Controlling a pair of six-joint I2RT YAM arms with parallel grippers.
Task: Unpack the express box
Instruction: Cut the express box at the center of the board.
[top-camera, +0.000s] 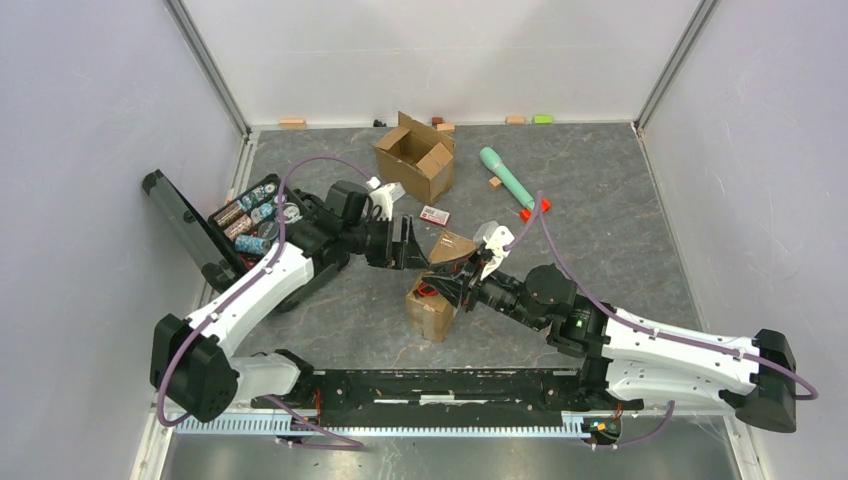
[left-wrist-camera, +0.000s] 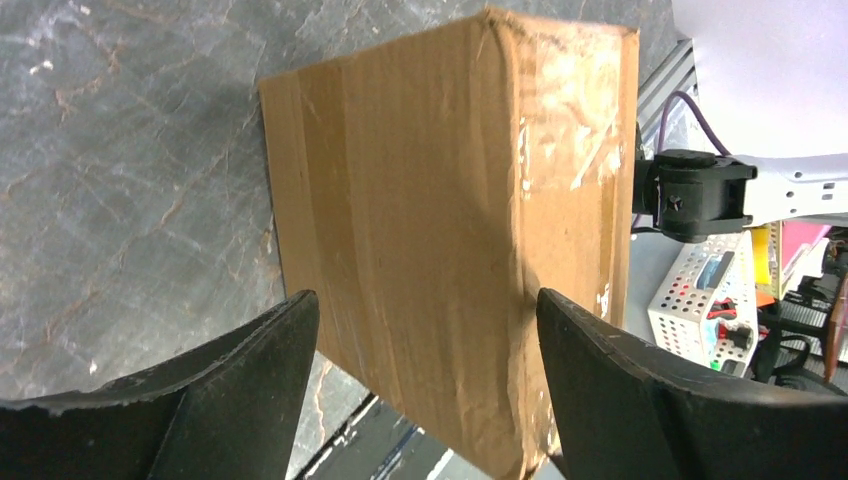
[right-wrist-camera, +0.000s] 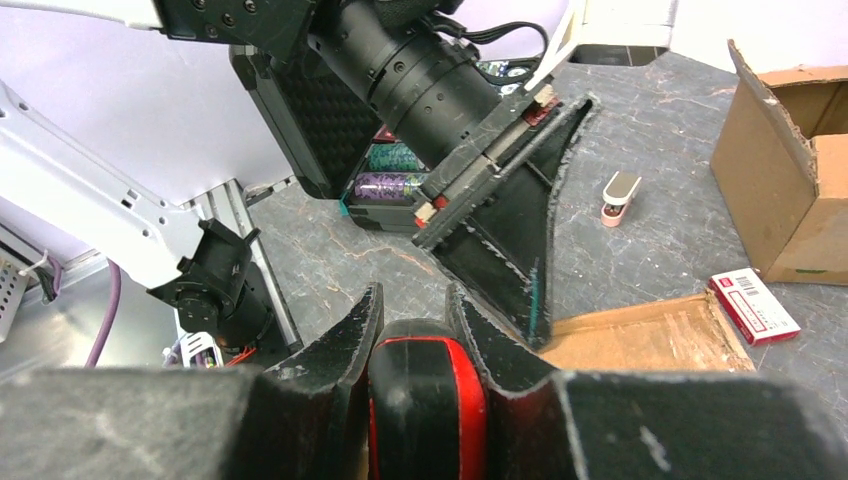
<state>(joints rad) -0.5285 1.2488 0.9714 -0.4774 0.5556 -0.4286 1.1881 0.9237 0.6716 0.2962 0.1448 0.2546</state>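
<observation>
The small brown cardboard express box (top-camera: 428, 312) stands near the middle of the grey marbled table (top-camera: 600, 200), a touch toward 6 o'clock. The left gripper (top-camera: 410, 243) reaches in from 9 o'clock and hangs by the box with its black fingers (left-wrist-camera: 250, 370) spread wide, holding nothing. In its wrist view the box's taped side fills the gap between them; whether they touch the card cannot be told. The right gripper (right-wrist-camera: 415, 295) comes in from 4 o'clock over the box top, its jaws clamped on a rounded black object with a red rim (right-wrist-camera: 425, 400). At 12 o'clock sits a second open cardboard carton (top-camera: 415, 158), at 1 o'clock a mint-green cylinder (top-camera: 505, 172), and at 9 o'clock an open black case of batteries (top-camera: 250, 220). A small red-and-white packet (top-camera: 434, 214) lies between the carton and the box
</observation>
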